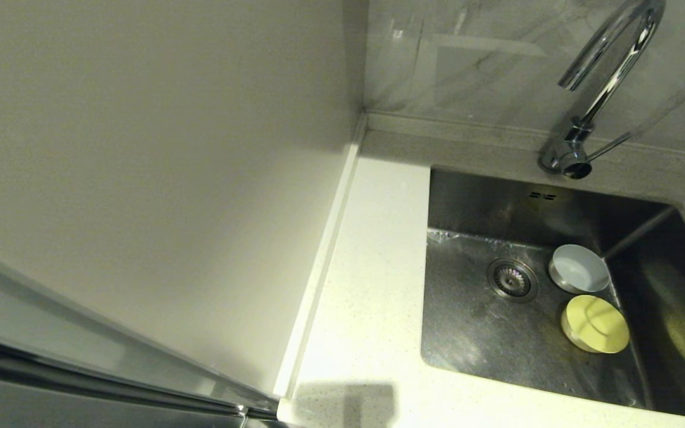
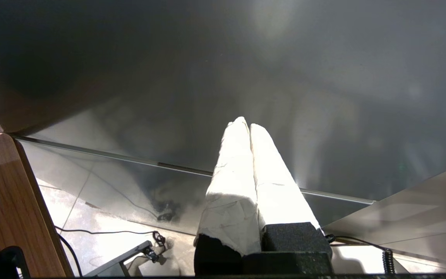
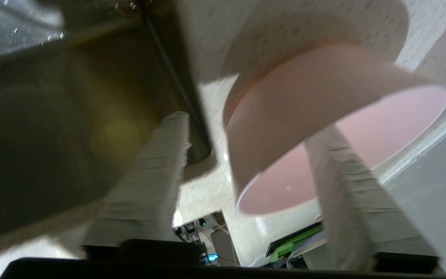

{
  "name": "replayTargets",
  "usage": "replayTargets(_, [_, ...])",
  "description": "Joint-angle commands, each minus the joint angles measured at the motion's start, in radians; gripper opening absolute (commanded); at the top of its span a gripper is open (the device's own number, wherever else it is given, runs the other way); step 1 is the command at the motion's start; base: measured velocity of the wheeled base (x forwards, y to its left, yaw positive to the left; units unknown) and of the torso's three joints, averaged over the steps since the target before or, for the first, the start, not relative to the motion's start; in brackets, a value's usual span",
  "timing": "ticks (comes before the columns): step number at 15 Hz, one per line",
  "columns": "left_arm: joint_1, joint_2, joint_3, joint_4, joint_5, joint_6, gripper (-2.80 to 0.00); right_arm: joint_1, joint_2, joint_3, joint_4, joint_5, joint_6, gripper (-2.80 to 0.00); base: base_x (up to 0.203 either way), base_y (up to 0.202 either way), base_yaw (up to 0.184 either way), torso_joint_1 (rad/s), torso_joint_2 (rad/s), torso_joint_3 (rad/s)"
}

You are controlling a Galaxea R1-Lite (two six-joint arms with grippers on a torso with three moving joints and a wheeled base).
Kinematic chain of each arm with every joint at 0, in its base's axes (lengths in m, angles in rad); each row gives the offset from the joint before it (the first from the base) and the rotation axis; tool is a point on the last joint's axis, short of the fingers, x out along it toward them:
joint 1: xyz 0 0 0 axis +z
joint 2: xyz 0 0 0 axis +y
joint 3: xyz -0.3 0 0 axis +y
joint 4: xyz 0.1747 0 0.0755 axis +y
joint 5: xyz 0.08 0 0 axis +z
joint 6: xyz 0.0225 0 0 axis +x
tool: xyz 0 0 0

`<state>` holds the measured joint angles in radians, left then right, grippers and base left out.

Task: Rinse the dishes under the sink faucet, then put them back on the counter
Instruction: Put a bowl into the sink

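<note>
Dim, warm-greenish light overall in head view. Glare streaks along the faucet (image 1: 607, 77); soft sheen on the wet floor of the sink (image 1: 473, 333). Rectangular shadow on the counter (image 1: 345, 404) at the near edge. Left wrist view murky, with left gripper (image 2: 249, 126) fingers blown out white. Right wrist view smeared, the pink bowl (image 3: 323, 128) soft-edged, shadowed above.

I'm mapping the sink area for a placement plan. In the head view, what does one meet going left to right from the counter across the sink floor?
Counter → drain strainer → pale blue-grey bowl and yellow-green bowl, nearly level with each other. Neither gripper shows in this view.
</note>
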<state>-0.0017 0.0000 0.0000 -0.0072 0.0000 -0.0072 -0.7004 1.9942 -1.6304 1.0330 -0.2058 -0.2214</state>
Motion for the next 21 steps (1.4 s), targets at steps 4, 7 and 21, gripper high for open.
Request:
replayTargets(4, [0.0, 0.0, 0.003, 0.0, 0.0, 0.0, -2.8, -0.011, 0.028, -0.001, -0.016, -0.003, -0.003, -2.8, 0.0, 0.0, 0.0, 0.0, 0.0, 0.0])
replayTargets(7, [0.0, 0.0, 0.003, 0.0, 0.0, 0.0, -2.8, -0.01, -0.008, 0.01, -0.014, 0.003, -0.008, -2.8, 0.0, 0.0, 0.0, 0.0, 0.0, 0.0])
replayTargets(21, [0.0, 0.0, 0.003, 0.0, 0.0, 0.0, -2.8, 0.362, -0.52, 0.672, -0.407, 0.266, -0.307, -2.8, 0.0, 0.0, 0.0, 0.0, 0.0, 0.0])
